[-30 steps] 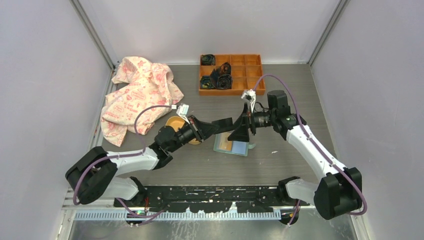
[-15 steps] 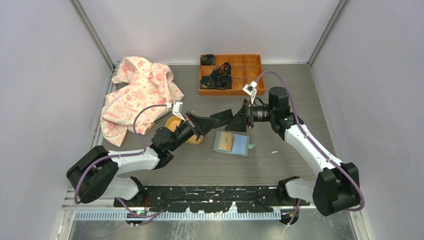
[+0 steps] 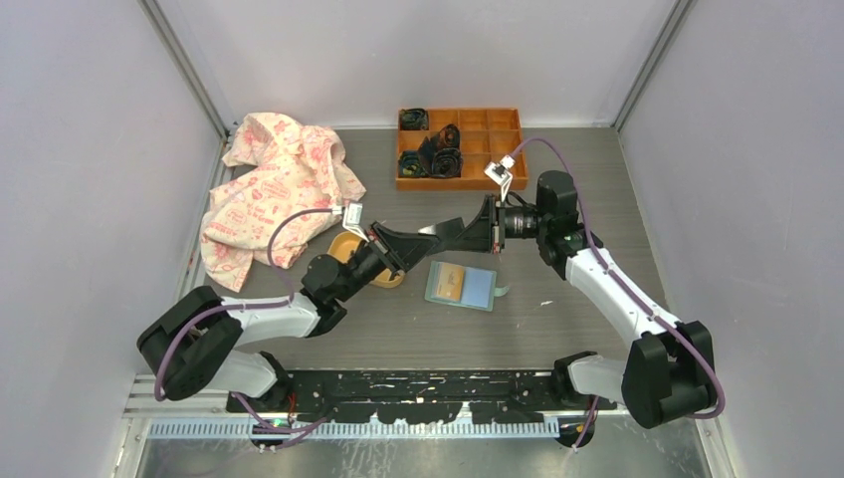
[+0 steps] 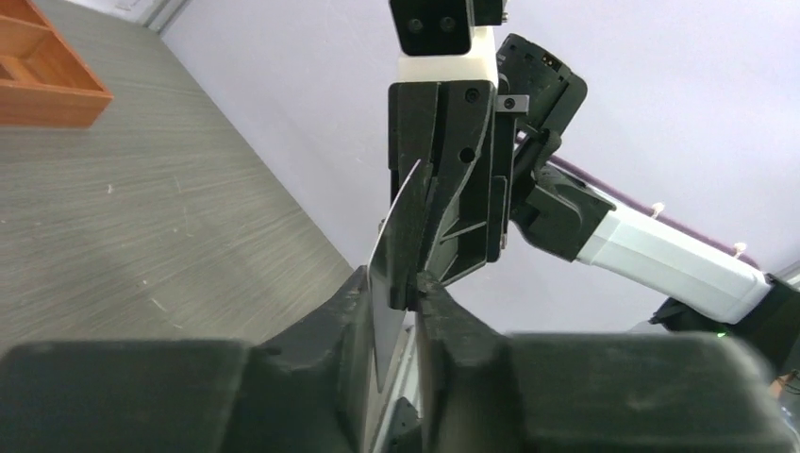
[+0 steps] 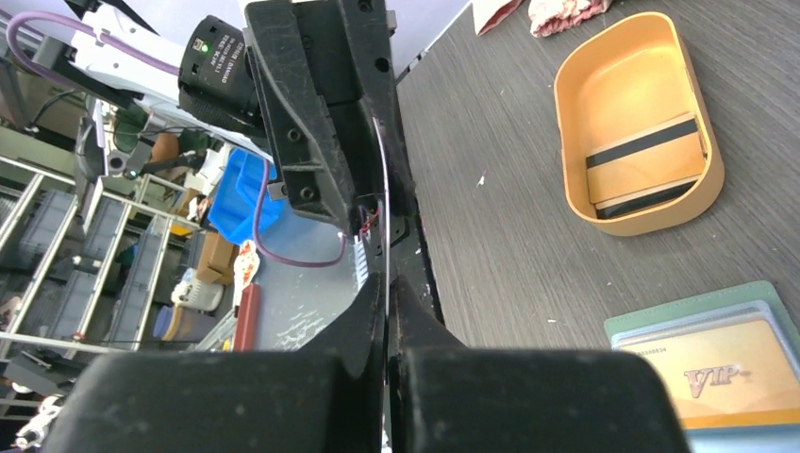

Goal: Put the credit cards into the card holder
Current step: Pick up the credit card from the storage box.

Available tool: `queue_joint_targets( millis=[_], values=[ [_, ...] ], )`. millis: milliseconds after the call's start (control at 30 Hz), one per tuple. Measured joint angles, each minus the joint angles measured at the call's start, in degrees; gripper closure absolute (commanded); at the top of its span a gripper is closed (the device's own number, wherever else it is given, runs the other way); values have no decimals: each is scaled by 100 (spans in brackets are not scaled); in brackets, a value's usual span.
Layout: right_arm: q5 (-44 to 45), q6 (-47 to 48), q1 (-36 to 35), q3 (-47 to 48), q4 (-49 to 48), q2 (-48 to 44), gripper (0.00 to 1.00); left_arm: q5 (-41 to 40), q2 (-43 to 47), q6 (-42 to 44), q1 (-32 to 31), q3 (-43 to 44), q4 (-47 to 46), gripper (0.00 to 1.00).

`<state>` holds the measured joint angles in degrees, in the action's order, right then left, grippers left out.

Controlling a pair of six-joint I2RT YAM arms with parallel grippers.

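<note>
credit card (image 4: 396, 236) edge-on, lengthwise from clenched right tool (image 5: 387, 283) to left tool (image 4: 394, 291) (hold unclear)

free: bare table (image 3: 448, 339) front of card holder (image 3: 461, 286) | blocked: left arm (image 3: 269, 317) over dish (image 3: 344, 245)

The card holder (image 3: 482, 290) is pale mint-green with a light blue inner sleeve, and the gold-orange card (image 5: 726, 377) in it bears pale "VIP" lettering. The oval dish (image 5: 613, 85) is yellow-orange and holds orange cards (image 5: 646, 156) crossed by dark stripes. The cloth (image 3: 274, 189) is cream with pink print, the compartment tray (image 3: 503, 145) orange, the table (image 3: 398, 329) streaked grey.
</note>
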<state>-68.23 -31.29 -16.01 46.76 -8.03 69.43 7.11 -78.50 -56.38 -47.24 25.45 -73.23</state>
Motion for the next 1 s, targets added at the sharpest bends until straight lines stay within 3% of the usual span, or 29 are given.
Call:
queue_joint_targets(
  millis=[67, 167, 300, 433, 533, 600, 733, 1000],
  values=[
    [-52, 326, -2, 37, 280, 4, 99, 33, 87, 98, 17, -61, 131, 44],
    [-72, 1342, -2, 289, 1423, 24, 99, 297, 627, 439, 173, -278, 697, 25],
    [22, 3484, -17, 981, 3508, 94, 99, 890, 2140, 1099, 737, -337, 2437, 1],
    [313, 5615, -216, 1641, 5383, 339, 99, 1416, 3462, 1993, 962, 68, 4393, 1],
    [566, 6693, -518, 1818, 6293, 562, 99, 1941, 3617, 2465, 960, 459, 5305, 11],
    [739, 7274, -743, 1853, 6806, 708, 99, 2271, 3344, 2636, 960, 664, 5678, 18],
    [975, 7965, -1034, 1860, 7410, 879, 99, 2715, 2485, 2837, 892, 828, 6033, 21],
    [1228, 8417, -1204, 1878, 7757, 1003, 99, 2922, 1191, 3305, 216, 1106, 5980, 31]
  ],
)
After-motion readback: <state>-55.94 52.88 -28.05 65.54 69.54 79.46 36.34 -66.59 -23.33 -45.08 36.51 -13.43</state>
